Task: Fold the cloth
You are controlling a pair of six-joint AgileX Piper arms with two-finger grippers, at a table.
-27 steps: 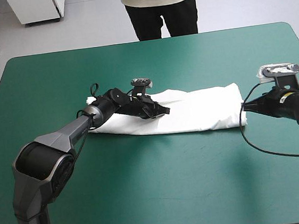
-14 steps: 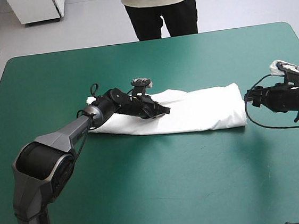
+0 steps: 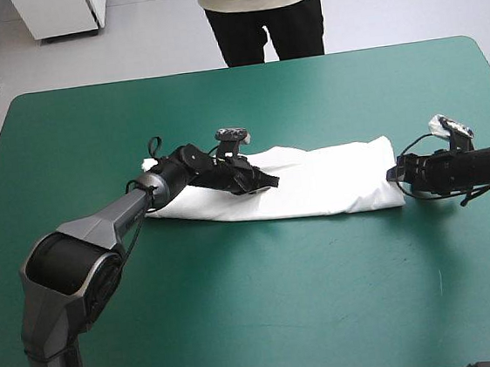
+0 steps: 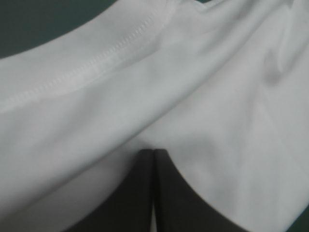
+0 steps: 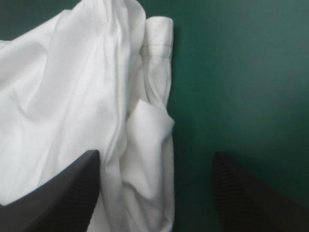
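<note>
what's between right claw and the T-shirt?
Nothing. Right wrist view: the open right claw straddles the T-shirt at its end edge, with bare teal-green cover beside it.

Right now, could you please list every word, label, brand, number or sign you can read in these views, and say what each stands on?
None: no text can be read in any view.
The T-shirt is plain white, with only a line of stitching in the left wrist view.
The teal-green cover bears no mark.
The left gripper and right gripper show no legible label.
</note>
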